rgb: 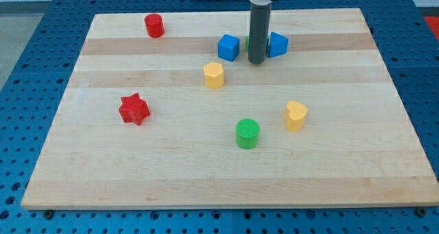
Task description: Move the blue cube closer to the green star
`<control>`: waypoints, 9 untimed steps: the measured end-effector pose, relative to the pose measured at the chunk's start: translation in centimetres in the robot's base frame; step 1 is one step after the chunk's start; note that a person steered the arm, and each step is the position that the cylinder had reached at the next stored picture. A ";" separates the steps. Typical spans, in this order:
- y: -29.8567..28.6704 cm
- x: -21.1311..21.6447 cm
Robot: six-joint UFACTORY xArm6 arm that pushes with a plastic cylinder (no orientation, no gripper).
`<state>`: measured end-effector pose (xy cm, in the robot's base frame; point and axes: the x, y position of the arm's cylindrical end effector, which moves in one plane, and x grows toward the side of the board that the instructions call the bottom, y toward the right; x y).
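A blue cube sits near the top middle of the wooden board. A second blue block lies to its right. My rod stands between them, and my tip rests on the board just right of the blue cube and left of the second blue block. A sliver of green shows behind the rod between the two blue blocks; most of it is hidden and its shape cannot be made out.
A red cylinder is at the top left. A yellow block lies below the blue cube. A red star is at the left. A green cylinder and a yellow heart-like block lie lower right.
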<state>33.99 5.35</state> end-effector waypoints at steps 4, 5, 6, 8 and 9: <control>-6.5 2.4; -6.6 1.0; -6.2 0.0; -5.7 0.0; -5.3 0.0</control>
<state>33.95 0.09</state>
